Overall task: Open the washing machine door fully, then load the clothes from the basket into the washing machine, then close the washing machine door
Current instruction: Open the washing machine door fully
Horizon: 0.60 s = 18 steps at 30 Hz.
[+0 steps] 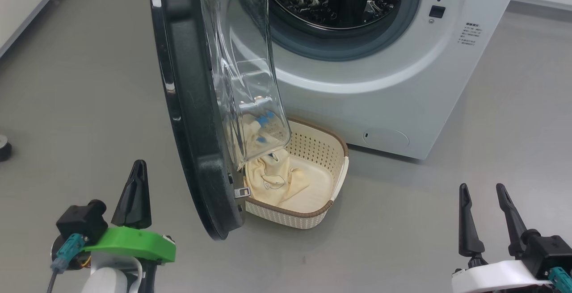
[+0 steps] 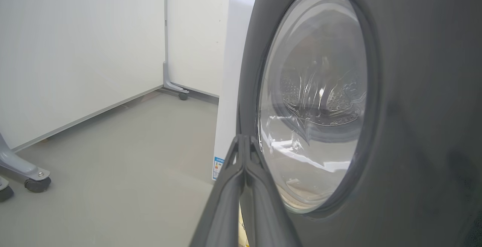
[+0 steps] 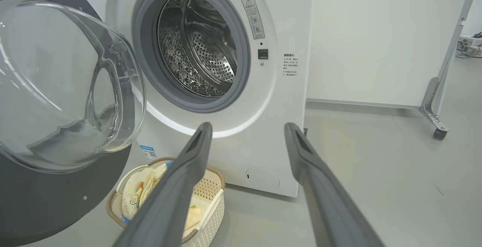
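The washing machine door (image 1: pixel 192 105) stands edge-on just right of the clenched, empty left end effector (image 1: pixel 137 170). The clothes (image 1: pixel 272 181) in the basket (image 1: pixel 295 220) lie beyond it, forward-left of the released right end effector (image 1: pixel 481 190).

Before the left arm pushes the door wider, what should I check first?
1. The washing machine door fully open: not ok, it stands partway, over the basket.
2. The left jaws shut for pushing: ok.
3. The left jaws touching the door: cannot tell.
4. The right jaws open, holding nothing: ok.
5. The clothes in the basket: ok.
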Available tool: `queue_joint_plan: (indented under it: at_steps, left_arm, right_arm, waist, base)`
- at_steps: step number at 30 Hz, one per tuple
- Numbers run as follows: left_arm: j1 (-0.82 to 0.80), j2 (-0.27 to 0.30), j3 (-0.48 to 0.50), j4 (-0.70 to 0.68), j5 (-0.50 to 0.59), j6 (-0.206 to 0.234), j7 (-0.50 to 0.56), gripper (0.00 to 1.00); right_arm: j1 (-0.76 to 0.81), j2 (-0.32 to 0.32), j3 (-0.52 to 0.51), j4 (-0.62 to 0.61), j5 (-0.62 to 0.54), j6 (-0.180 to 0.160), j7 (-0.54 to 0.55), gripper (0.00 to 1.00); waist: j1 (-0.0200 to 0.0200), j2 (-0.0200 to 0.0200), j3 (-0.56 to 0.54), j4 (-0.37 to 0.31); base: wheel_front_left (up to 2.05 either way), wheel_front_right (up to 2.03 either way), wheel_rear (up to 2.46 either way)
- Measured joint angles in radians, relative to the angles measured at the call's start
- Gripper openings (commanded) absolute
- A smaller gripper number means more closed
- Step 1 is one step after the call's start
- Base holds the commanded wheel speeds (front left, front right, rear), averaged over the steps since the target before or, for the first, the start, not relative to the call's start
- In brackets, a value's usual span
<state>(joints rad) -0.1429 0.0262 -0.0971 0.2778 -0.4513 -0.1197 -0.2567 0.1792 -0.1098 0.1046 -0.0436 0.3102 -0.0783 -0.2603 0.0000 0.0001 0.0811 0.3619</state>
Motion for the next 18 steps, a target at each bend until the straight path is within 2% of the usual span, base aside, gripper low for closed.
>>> queue_joint_plan:
  at_steps: [13, 18]
  left_arm:
    - [0.0, 0.001, -0.001, 0.005, 0.076, 0.0, 0.0, 0.0]
    - [-0.001, 0.026, 0.002, 0.005, 0.112, 0.0, 0.0, 0.0]
  right_arm:
    - [0.018, 0.02, -0.019, 0.0, -0.024, 0.026, 0.0, 1.0]
    - [0.018, 0.032, -0.024, 0.001, -0.03, 0.036, 0.0, 1.0]
  waist:
    - [0.0, 0.0, -0.008, 0.0]
    - [0.0, 0.0, -0.011, 0.002]
  base:
    - [0.0, 0.0, 0.0]
    - [0.0, 0.0, 0.0]
